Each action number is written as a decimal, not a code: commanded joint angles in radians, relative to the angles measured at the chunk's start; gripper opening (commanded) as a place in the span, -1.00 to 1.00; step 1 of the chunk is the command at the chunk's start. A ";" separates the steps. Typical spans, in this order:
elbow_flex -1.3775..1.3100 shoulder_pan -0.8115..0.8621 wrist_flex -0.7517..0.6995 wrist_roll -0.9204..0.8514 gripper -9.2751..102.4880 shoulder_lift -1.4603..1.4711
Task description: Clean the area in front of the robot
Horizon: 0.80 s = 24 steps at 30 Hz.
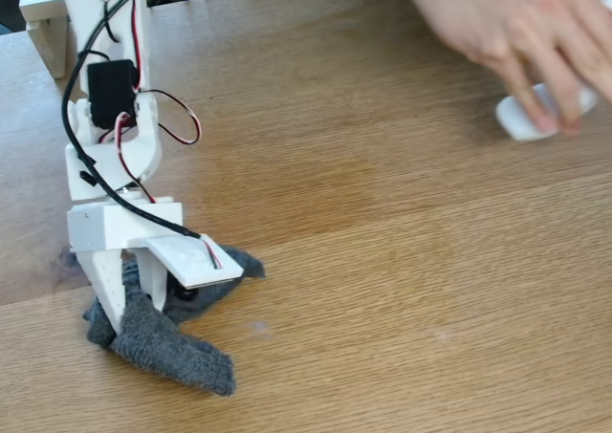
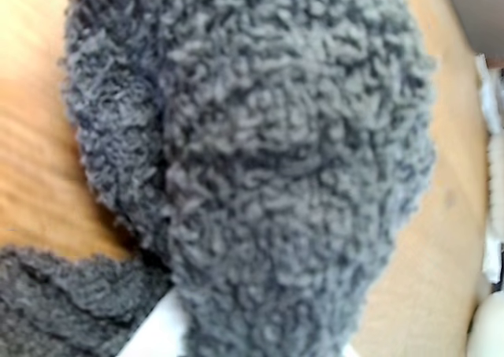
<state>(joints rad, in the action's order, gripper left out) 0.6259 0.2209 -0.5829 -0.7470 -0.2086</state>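
The robot [image 1: 115, 156], a white arm with black servos and red and black wires, stands at the left of the fixed view. Its gripper [image 1: 143, 304] points down at the oak tabletop [image 1: 382, 261] and is shut on a dark grey fuzzy cloth [image 1: 172, 352]. The cloth lies bunched on the wood under the fingers, with a flap stretching toward the front. In the wrist view the cloth [image 2: 268, 160] is very close, with bare tabletop [image 2: 31, 136] beside it. A small pale smear [image 1: 256, 330] sits on the wood just right of the cloth, and another smear [image 1: 440, 335] lies further right.
A person's hand [image 1: 516, 22] reaches in at the top right, its fingers on a small white object [image 1: 526, 118] lying on the table. A pale wooden shelf [image 1: 48, 22] stands behind the arm at the top left. A dark knot [image 1: 67, 258] marks the wood left of the gripper.
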 commanded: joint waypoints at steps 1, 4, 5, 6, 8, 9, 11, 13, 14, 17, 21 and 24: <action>0.003 -0.025 -0.155 0.025 -0.84 -0.100; 0.003 -0.123 -0.091 0.026 -0.84 -0.094; 0.003 -0.153 -0.052 0.020 -0.84 -0.078; 0.003 -0.183 -0.006 0.018 -0.84 -0.058; 0.003 -0.225 0.115 0.035 -0.84 -0.023; 0.003 -0.238 0.172 0.061 -0.84 -0.012; 0.003 -0.247 0.285 0.144 -0.84 -0.003; 0.003 -0.233 0.419 0.224 -0.84 0.002; 0.003 -0.225 0.476 0.267 -0.84 0.002; -0.014 -0.199 0.611 0.403 -0.84 0.000; -0.014 -0.207 0.680 0.453 -0.84 0.040; -0.014 -0.232 0.670 0.453 -0.84 0.094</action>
<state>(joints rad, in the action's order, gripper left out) 0.6427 0.0245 0.0460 -0.3129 -0.1089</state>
